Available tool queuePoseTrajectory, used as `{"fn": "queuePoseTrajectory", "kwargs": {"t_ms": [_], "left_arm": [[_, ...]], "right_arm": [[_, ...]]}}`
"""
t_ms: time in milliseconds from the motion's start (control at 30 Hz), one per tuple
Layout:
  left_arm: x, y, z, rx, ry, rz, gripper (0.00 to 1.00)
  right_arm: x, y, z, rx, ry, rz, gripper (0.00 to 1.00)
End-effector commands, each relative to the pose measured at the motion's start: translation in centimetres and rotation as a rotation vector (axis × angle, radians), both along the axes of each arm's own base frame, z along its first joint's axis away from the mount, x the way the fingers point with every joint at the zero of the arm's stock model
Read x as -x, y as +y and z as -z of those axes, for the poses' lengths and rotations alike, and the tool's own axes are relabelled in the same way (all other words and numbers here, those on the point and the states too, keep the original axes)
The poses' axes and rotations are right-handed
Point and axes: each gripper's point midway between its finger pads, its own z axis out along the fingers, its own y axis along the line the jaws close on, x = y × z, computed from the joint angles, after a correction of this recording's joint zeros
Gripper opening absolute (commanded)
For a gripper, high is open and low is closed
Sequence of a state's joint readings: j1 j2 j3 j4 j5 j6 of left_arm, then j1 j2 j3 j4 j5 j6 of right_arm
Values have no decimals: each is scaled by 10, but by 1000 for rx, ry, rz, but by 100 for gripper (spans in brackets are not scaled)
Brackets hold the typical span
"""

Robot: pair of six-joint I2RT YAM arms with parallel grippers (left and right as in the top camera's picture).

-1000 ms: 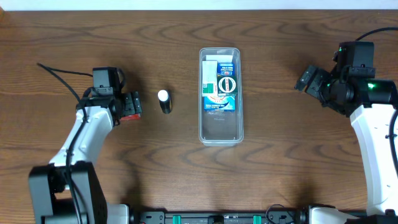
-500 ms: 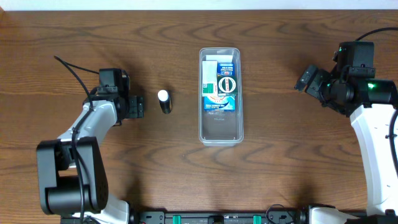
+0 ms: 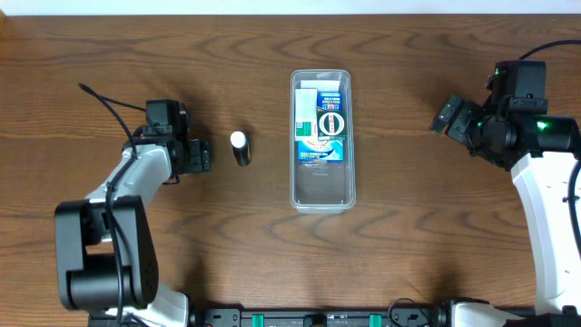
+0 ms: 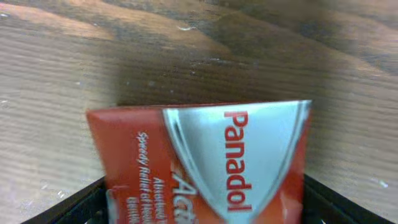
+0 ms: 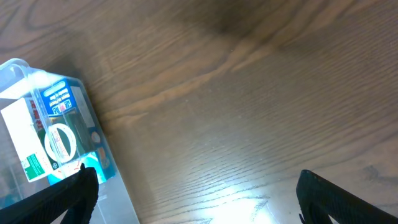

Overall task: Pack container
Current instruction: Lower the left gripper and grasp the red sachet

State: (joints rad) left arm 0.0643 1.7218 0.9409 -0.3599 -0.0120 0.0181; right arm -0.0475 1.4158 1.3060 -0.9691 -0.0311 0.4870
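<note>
The container (image 3: pixel 320 186), a long clear plastic tub, stands at the table's middle and holds a blue-and-green box (image 3: pixel 324 134) with a white box (image 3: pixel 320 89) behind it. It also shows at the left edge of the right wrist view (image 5: pixel 18 74). My left gripper (image 3: pixel 198 156) is left of the tub, shut on a red and silver Panadol box (image 4: pixel 205 155), which fills the left wrist view between the black fingers (image 4: pixel 202 208). In the overhead view the gripper hides the box. My right gripper (image 3: pixel 449 118) is open and empty, right of the tub, over bare wood (image 5: pixel 199 199).
A small black cylinder with a white cap (image 3: pixel 240 147) lies on the wooden table (image 3: pixel 408 236) between my left gripper and the tub. The near half of the tub holds nothing.
My left arm shifted slightly right and turned its wrist, so the red box is now hidden from above. The right arm, tub and cylinder have not moved.
</note>
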Motion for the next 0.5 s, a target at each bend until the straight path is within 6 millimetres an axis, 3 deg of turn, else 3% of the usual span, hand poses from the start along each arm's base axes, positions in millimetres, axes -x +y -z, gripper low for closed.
{"fn": "queuePoseTrajectory", "kwargs": {"t_ms": [0, 233, 467], "left_arm": [[-5, 1, -36, 4, -91, -23, 87], [17, -4, -100, 14, -194, -35, 86], [39, -31, -159, 8, -338, 30, 86]], "right_arm": [[1, -1, -6, -4, -18, 10, 99], [1, -1, -6, -4, -18, 10, 99], [1, -1, -6, -4, -18, 10, 99]]}}
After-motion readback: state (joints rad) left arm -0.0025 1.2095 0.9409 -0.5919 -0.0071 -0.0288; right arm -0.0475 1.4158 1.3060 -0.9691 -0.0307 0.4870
